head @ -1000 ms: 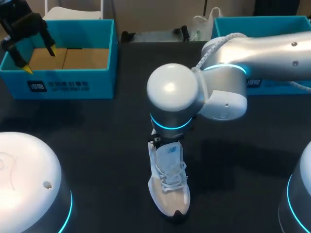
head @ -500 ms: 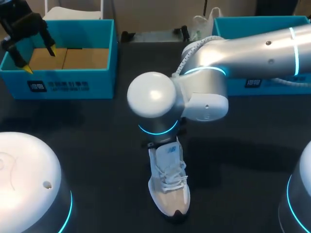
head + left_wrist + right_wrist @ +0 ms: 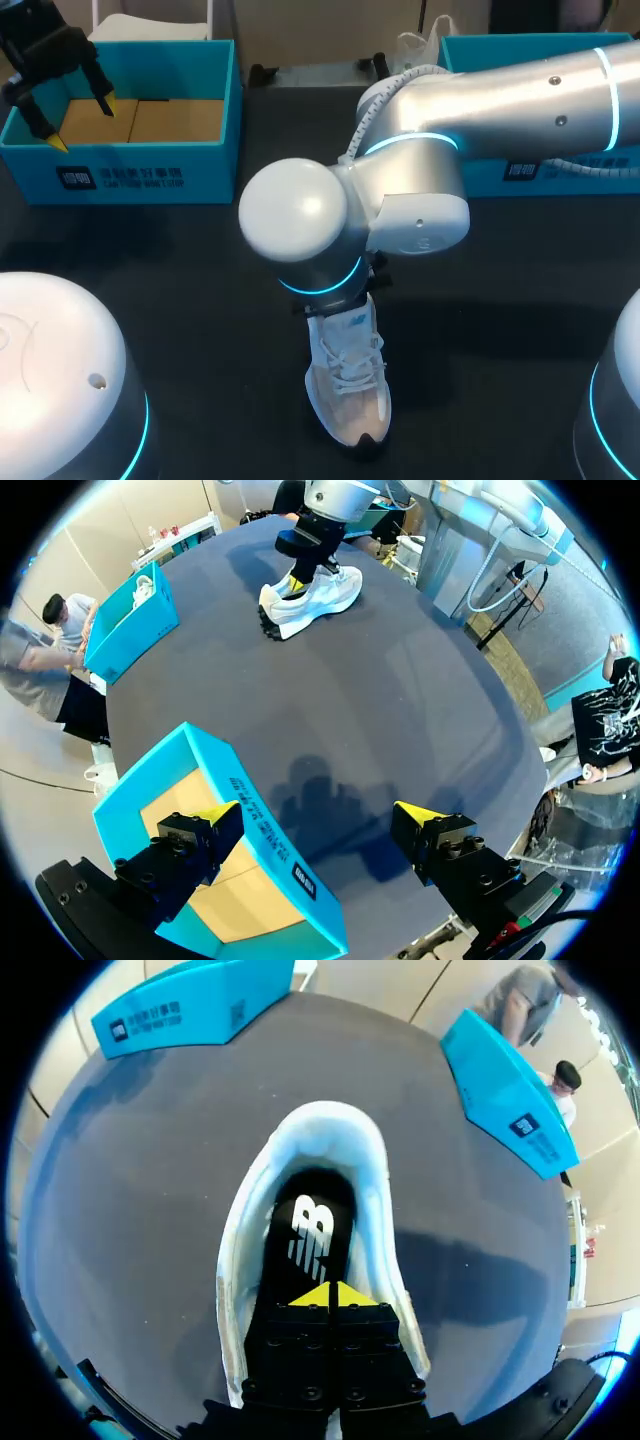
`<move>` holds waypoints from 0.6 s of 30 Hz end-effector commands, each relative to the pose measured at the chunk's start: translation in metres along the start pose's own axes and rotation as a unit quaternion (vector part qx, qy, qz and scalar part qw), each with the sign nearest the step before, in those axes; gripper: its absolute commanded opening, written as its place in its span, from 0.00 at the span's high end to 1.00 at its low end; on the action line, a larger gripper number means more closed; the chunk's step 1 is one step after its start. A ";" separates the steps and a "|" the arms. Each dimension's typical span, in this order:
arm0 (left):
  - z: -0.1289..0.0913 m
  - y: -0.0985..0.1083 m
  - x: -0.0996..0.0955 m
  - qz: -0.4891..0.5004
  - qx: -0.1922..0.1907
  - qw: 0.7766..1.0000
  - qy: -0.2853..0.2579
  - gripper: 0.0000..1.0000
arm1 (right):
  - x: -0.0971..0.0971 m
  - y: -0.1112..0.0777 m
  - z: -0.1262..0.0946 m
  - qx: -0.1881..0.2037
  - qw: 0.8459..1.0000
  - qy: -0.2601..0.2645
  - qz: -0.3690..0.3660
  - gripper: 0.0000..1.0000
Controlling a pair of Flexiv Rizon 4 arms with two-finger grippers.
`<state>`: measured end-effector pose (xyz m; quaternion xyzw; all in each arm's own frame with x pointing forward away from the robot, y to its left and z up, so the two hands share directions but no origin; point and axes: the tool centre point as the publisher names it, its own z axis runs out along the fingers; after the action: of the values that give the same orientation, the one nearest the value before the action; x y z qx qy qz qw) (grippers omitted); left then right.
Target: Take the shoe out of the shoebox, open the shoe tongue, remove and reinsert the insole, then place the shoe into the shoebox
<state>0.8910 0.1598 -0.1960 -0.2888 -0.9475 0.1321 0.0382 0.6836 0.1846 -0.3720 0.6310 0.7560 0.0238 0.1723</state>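
Within the shoe point(image 3: 375, 1222), only its wrist view shows the right tool point(image 3: 333, 1296) closed.

The head camera is looking down from above and behind the robot onto the dark surface point(image 3: 180, 260), taking in the shoe point(image 3: 347, 385) and the left shoebox point(image 3: 140, 175) from a middling distance. The left wrist camera is hanging over that shoebox, facing past the left gripper point(image 3: 318, 818) across the surface toward the far-off shoe point(image 3: 305, 598). The right wrist camera is pointing down along the right gripper point(image 3: 330, 1296) into the shoe's opening, very near. All three views are sharing the shoe.
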 end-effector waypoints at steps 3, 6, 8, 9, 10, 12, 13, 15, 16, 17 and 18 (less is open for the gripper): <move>0.000 0.000 0.000 0.000 -0.001 1.000 0.001 0.00 | 0.004 -0.006 0.021 0.012 1.000 -0.009 0.016 1.00; 0.000 0.000 0.000 0.000 -0.001 1.000 0.001 0.00 | 0.006 -0.005 0.025 0.018 0.999 -0.024 0.013 1.00; 0.000 0.000 0.000 0.000 -0.001 1.000 0.001 0.00 | 0.007 -0.004 0.028 0.024 0.999 -0.036 0.013 1.00; 0.000 0.000 0.000 0.000 -0.001 1.000 0.001 0.00 | 0.007 -0.004 0.029 0.027 0.999 -0.038 0.013 1.00; 0.000 0.000 0.000 0.000 -0.001 1.000 0.001 0.00 | 0.007 -0.004 0.030 0.029 0.999 -0.042 0.013 1.00; 0.000 0.000 0.000 0.000 -0.001 1.000 0.001 0.00 | 0.009 -0.003 0.032 0.034 0.998 -0.046 0.012 1.00; 0.000 0.000 0.000 0.000 -0.001 1.000 0.001 0.00 | 0.010 -0.003 0.033 0.036 0.998 -0.047 0.011 1.00; 0.000 0.000 0.000 0.000 -0.001 1.000 0.001 0.00 | 0.013 -0.003 0.036 0.040 0.998 -0.045 0.009 1.00; 0.000 0.000 0.000 0.000 -0.001 1.000 0.001 0.00 | 0.014 -0.003 0.037 0.043 0.998 -0.042 0.008 1.00; 0.000 0.000 0.000 0.000 -0.001 1.000 0.001 0.00 | 0.015 -0.003 0.038 0.045 0.998 -0.040 0.008 1.00; 0.000 0.000 0.000 0.000 -0.001 1.000 0.001 0.00 | 0.016 -0.003 0.040 0.047 0.998 -0.036 0.008 1.00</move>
<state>0.8910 0.1598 -0.1960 -0.2887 -0.9475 0.1321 0.0382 0.6903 0.1826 -0.4010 0.6424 0.7478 -0.0278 0.1655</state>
